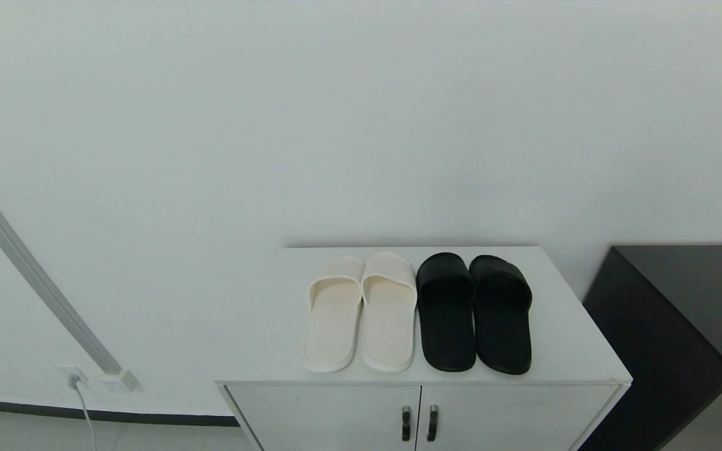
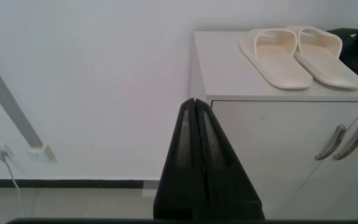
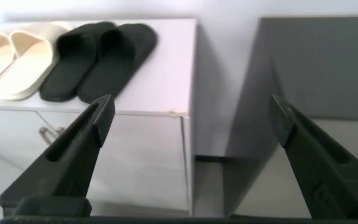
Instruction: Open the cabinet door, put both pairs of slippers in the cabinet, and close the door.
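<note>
A white cabinet [image 1: 273, 351] stands against the wall with both doors closed and two dark handles [image 1: 418, 423] at the middle seam. On its top lie a cream pair of slippers [image 1: 361, 311] and, to their right, a black pair of slippers [image 1: 475, 311], toes toward the wall. My left gripper [image 2: 195, 106] is shut, fingers pressed together, low and to the left of the cabinet [image 2: 272, 143], with the cream slippers [image 2: 300, 55] beyond it. My right gripper [image 3: 191, 112] is open with nothing between its fingers, off the cabinet's right front corner [image 3: 185, 115], near the black slippers [image 3: 98, 59].
A dark, low piece of furniture [image 1: 680, 313] stands close to the cabinet's right side, with a narrow gap [image 3: 210, 158] between them. On the left wall are a slanted grey cable duct [image 1: 29, 269] and a socket with a plugged-in cable [image 1: 76, 382].
</note>
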